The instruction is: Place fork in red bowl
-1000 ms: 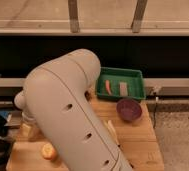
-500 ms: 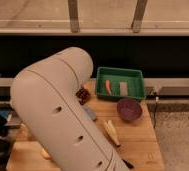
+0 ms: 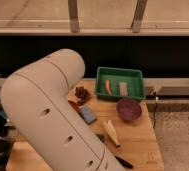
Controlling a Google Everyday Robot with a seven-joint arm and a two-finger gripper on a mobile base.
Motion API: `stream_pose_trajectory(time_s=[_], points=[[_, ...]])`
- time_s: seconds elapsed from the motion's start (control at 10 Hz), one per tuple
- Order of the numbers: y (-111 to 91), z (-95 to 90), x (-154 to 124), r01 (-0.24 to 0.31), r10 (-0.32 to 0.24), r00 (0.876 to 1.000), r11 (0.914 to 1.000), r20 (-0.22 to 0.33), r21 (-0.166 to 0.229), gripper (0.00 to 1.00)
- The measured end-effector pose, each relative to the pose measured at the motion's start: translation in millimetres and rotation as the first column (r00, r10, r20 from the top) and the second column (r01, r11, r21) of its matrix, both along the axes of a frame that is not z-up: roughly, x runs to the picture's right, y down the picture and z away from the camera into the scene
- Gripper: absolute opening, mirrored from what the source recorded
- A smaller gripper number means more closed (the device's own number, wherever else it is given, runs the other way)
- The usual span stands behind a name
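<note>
My arm's big cream-coloured link (image 3: 53,117) fills the left and middle of the camera view. The gripper is out of view, hidden beneath the arm's upper left part. Only a thin reddish sliver of the red bowl (image 3: 74,106) peeks out from behind the arm's right edge, near the middle of the wooden table (image 3: 138,145). I cannot see the fork; the arm hides much of the table's left side.
A purple bowl (image 3: 128,109) stands right of centre. Behind it is a green tray (image 3: 133,74) holding an orange piece and a tan block. A dark reddish cluster (image 3: 81,93), a blue block (image 3: 87,114), a pale yellow piece (image 3: 111,132) and a black-handled utensil (image 3: 123,162) lie on the table.
The arm has swung left and toward the camera, covering an orange item at the front left. It has uncovered the dark cluster and the blue block.
</note>
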State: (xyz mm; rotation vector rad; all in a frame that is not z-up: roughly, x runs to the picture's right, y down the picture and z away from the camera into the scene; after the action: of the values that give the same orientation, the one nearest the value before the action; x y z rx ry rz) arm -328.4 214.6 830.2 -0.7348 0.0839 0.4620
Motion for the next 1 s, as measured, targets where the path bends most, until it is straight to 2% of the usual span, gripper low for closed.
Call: stream_pose_trajectory(time_s=[0.2,0.3,0.4,1.0], points=[[2.3,1.9,-1.3,0.014,-0.014,0.999,0.9998,-0.032,0.011,0.80],[3.7,3.0,0.9,0.003,-0.003,0.998,0.9999,-0.061,0.012,0.80],[5.6,3.0,0.8,0.000,0.001,0.998,1.0000,-0.065,0.009,0.78],[1.4,0.9,2.2,-0.021,0.021,0.998,0.9998,-0.062,0.004,0.18]])
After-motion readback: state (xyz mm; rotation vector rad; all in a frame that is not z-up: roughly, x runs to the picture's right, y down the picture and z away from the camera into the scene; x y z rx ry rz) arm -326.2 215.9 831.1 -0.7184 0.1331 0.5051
